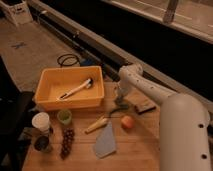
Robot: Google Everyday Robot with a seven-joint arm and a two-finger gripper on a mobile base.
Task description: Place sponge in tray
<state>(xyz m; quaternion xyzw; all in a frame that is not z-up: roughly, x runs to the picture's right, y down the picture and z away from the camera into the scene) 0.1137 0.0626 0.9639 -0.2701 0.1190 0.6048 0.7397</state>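
Holdings, largest first.
- One robot arm [180, 125]: white, smooth, rounded.
- One surface [142, 152]: wooden, pale brown.
- One tray [67, 103]: yellow-orange plastic, rectangular, raised sides; it holds one pale long-handled brush [75, 90].
- One cloth [105, 143]: blue-grey, triangular.
- One grape bunch [66, 143]: dark.
- Three cups: one white [41, 121], one green [64, 116], one dark.
- One brown block [144, 106], pale-topped.
- One orange fruit [127, 122]: round.
- One tool [118, 102]: lowered to the surface, closed narrow on the sponge.
- One sponge [123, 107]: small, dark, just right of the tray, mostly hidden.
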